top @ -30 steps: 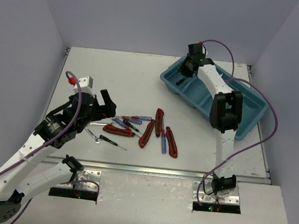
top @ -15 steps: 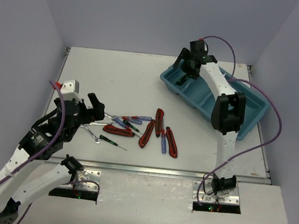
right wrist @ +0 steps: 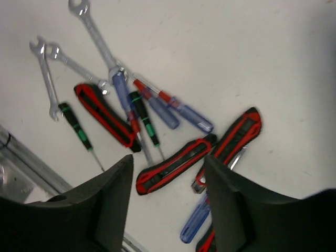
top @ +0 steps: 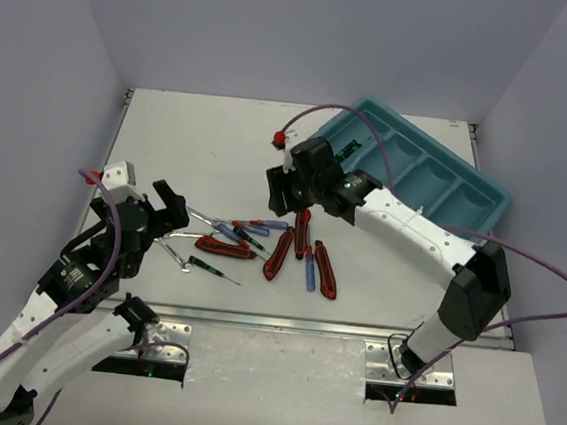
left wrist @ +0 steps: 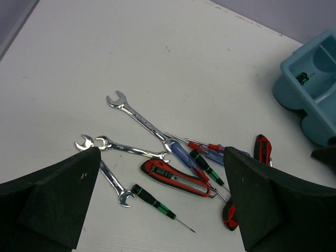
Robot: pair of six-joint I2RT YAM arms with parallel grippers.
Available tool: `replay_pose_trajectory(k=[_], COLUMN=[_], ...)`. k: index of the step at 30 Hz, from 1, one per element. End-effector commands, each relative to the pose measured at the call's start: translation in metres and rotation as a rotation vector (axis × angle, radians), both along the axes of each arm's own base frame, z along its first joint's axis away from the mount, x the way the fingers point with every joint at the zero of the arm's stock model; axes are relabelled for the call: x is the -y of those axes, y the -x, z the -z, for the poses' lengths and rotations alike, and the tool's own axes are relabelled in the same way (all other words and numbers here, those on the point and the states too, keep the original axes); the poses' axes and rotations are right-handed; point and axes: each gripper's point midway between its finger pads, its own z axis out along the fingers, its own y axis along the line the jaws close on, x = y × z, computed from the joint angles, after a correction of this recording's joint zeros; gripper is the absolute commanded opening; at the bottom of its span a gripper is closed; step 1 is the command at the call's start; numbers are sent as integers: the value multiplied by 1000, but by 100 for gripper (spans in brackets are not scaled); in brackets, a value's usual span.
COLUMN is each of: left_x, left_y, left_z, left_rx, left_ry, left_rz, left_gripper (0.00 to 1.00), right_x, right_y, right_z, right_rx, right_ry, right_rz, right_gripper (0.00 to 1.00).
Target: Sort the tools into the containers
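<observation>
Tools [top: 270, 246] heaped at centre of counter [top: 220, 136], left fingers [left wrist: 47, 199] spread wide, empty, just left of heap, right fingers [right wrist: 100, 205] apart, gripping nothing, above its far side, teal tray [top: 485, 207] far right.

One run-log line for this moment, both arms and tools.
left gripper open, empty, near wrenches | right gripper open, empty, above knives | tool pile on table, outside tray

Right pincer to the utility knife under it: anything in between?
Nothing visible. The right pincer hangs open, and the utility knife framed between its fingers lies uncovered; another knife only lies at one end.
</observation>
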Motion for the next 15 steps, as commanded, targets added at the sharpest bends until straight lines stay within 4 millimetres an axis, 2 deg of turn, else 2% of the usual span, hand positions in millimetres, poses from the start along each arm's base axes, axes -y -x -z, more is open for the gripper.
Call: replay_pose_trajectory(k=[1, 2, 4, 6, 10, 15], left_x=[0, 0, 1, 1, 4, 11], left_y=[-5, -5, -5, -4, -5, -8], left_z=[-9, -9, -9, -10, -10, -6], left_rx=[47, 47, 48, 58, 58, 43], left_ry=[31, 32, 33, 39, 36, 26], left_rz=[-18, -17, -15, -9, 11, 40], left_gripper=[100, 100, 100, 100, 100, 100], right_x=[-21, -26, -35, -47, -59, -67], right_y=[13, 16, 18, 24, 29, 32], right_z=[36, 41, 53, 78, 113, 137], right_rx=[49, 36, 29, 19, -27, -51], right_ry=[39, 37, 37, 85, 141, 173], right_rz=[-128, -146, -170, -229, -270, -300], right_gripper=[43, 38, 36, 36, 36, 38])
